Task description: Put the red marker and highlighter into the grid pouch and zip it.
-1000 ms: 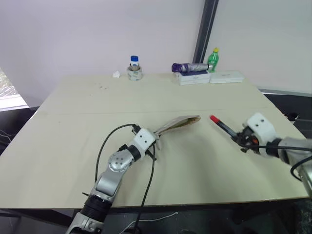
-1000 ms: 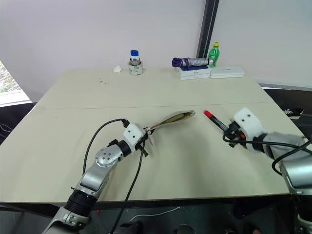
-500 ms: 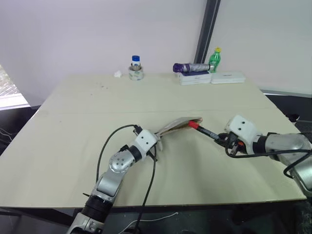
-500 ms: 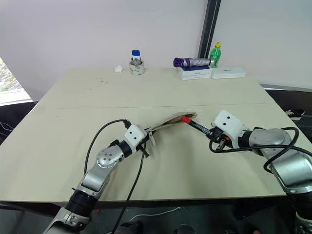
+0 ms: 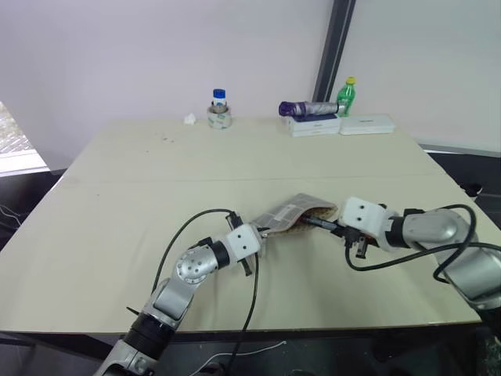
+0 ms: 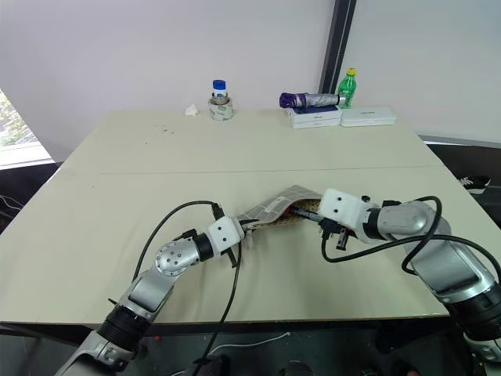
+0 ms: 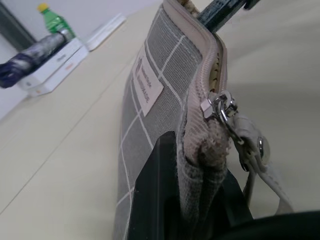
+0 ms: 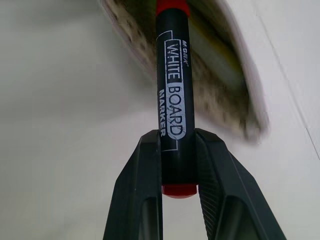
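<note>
Mid-table, the grid pouch [image 5: 295, 215] is pinched at its zipper end by the left gripper [image 7: 192, 200], jaws clamped tight on the fabric, the pouch running off toward 2 o'clock with its mouth open. The right gripper [image 8: 177, 165] holds the red marker [image 8: 174, 95] by its rear end, barrel between both fingers, cap end poking into the pouch mouth at 10 o'clock from the jaws. A yellow shape, blurred, shows inside the mouth.
</note>
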